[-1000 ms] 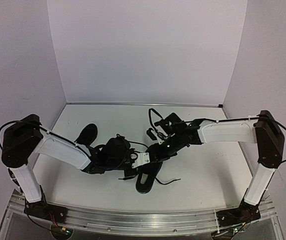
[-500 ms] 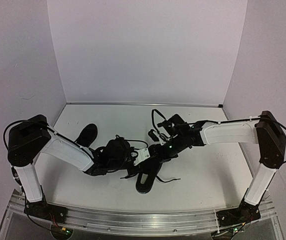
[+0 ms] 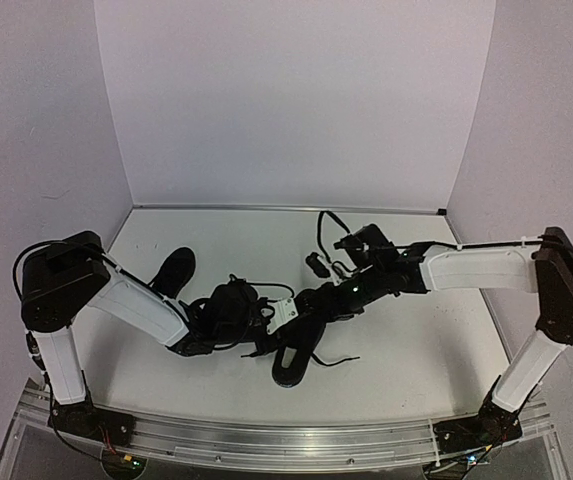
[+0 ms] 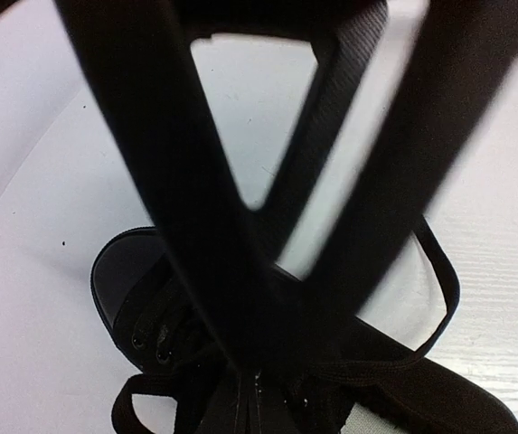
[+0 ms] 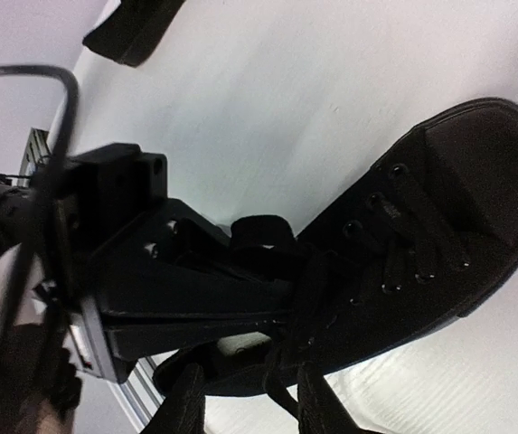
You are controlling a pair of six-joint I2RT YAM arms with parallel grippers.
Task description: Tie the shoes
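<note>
L gripper (image 4: 248, 384) closed tight, tips down in laces (image 4: 456, 289) of centre shoe (image 3: 289, 366) on table (image 3: 416, 340); grip on lace unclear. R gripper (image 5: 251, 409) partly open just over it. Shoe's opening in view. 2nd shoe (image 3: 174, 270) well apart, left.

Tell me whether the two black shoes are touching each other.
Apart. The right wrist view shows a stretch of bare table between the near shoe and the far shoe at the top edge.
</note>
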